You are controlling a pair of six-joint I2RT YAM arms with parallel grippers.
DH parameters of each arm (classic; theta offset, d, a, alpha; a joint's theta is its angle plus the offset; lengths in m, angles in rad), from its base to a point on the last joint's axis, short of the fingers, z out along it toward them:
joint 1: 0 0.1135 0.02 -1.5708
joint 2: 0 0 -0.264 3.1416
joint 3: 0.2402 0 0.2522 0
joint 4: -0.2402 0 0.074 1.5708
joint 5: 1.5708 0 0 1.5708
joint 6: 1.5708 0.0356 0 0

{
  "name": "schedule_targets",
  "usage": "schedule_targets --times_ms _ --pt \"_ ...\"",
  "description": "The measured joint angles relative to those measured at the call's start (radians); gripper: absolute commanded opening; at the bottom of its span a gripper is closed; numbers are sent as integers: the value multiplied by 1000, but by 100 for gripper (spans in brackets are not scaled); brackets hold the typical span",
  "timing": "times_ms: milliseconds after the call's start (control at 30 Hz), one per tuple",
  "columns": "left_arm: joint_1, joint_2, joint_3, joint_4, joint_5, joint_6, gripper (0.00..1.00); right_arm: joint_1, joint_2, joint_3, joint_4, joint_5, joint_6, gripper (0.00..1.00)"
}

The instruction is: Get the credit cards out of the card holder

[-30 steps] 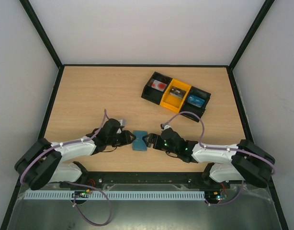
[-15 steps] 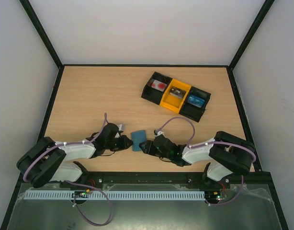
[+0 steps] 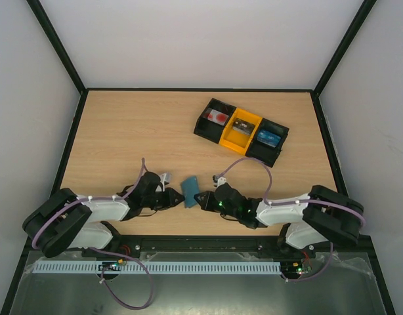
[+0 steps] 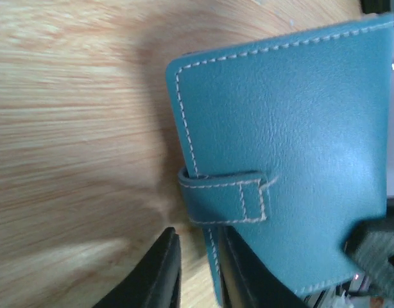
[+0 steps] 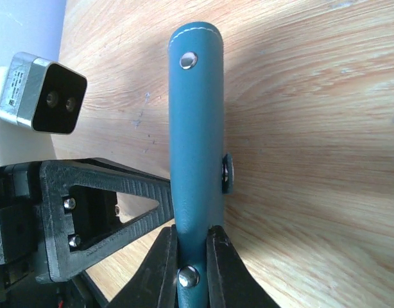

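Observation:
The dusty-blue card holder (image 3: 190,187) stands tipped up on edge near the table's front, between both arms. My left gripper (image 3: 176,197) is at its left side, and the left wrist view shows those jaws (image 4: 197,240) slightly open at a thin edge of the holder (image 4: 287,135) just below its closing tab (image 4: 226,199). My right gripper (image 5: 192,234) is shut on the holder's folded spine (image 5: 196,128). A white credit card with red marks (image 3: 218,117), a dark one (image 3: 241,127) and a blue one (image 3: 268,136) lie in the tray's bins. No card shows in the holder.
The black-and-yellow three-bin tray (image 3: 205,128) sits at the back right of the wooden table (image 3: 123,131). Black frame rails and white walls enclose the table. The left arm's fingers (image 5: 101,192) and wrist camera (image 5: 43,96) are close by in the right wrist view.
The right gripper has closed on the card holder and the left is slightly open at its edge. The holder has gone from lying flat to tipped up on edge.

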Motion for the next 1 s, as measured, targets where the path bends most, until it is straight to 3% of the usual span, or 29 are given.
schedule_targets --times_ms 200,433,700,867,1000 --pt "-3 -107 -14 -25 16 -35 62 0 -190 43 -327 85 -61 6" --pt "22 -363 47 -250 -105 13 87 1 -380 209 -824 318 -69 9" --pt "88 -494 65 -430 -179 41 92 1 -216 310 -1128 441 -77 13" --pt "111 -511 65 -490 -180 46 92 40 -87 373 -1120 432 -108 28" --pt "120 -526 63 -505 -179 40 91 93 10 416 -989 344 -154 33"
